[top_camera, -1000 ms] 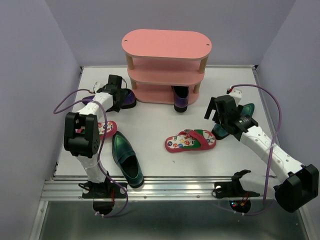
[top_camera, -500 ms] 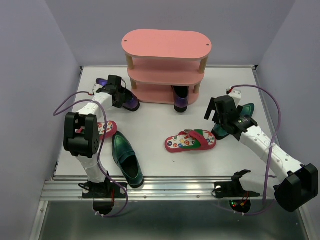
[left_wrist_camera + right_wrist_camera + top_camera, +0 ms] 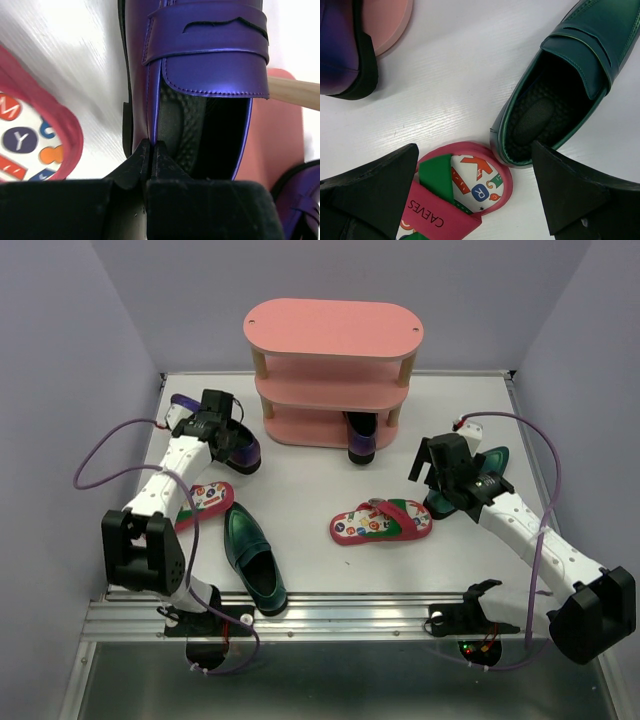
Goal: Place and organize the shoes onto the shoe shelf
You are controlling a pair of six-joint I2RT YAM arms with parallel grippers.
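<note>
Left gripper point(image 3: 152, 150): clamps shut on the side wall of a purple loafer point(image 3: 205, 50), toe pointing away. To the right, the shoe shelf point(image 3: 282, 145); to the left, a red flip-flop point(image 3: 30, 130).

Right gripper point(image 3: 474, 155): stands spread wide, holds nothing. Between the fingers, a second flip-flop point(image 3: 455, 200); ahead and right, a green loafer point(image 3: 560, 85).

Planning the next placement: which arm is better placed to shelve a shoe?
Left. The left gripper is shut on the side wall of the purple loafer, beside the shoe shelf; the right gripper hangs open, empty, over a red flip-flop.
</note>
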